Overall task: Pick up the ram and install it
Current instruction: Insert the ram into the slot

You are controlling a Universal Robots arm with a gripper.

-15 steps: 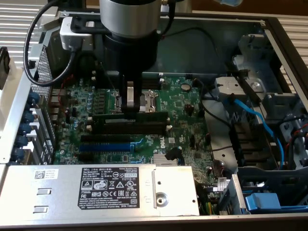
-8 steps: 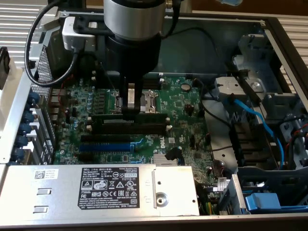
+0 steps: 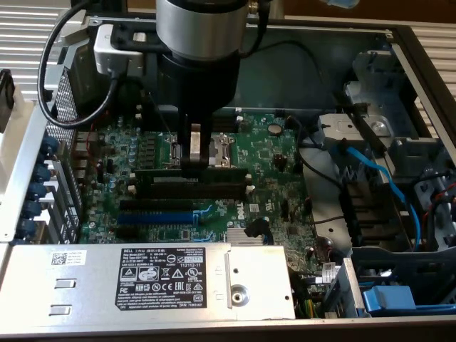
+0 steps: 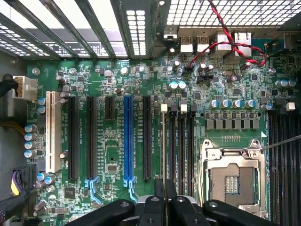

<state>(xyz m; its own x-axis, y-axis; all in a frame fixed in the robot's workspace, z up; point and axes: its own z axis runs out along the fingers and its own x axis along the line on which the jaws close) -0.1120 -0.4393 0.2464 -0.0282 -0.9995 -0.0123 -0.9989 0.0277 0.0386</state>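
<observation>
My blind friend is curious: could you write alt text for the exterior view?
A robot arm's black gripper holds a long, thin dark-green ram stick on edge at the long black memory slots of a green motherboard, inside an open grey computer case.

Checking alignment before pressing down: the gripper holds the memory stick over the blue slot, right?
Not the blue slot. The gripper holds the memory stick over the black memory slots, between the blue slot and the processor socket. The wrist view shows it.
</observation>
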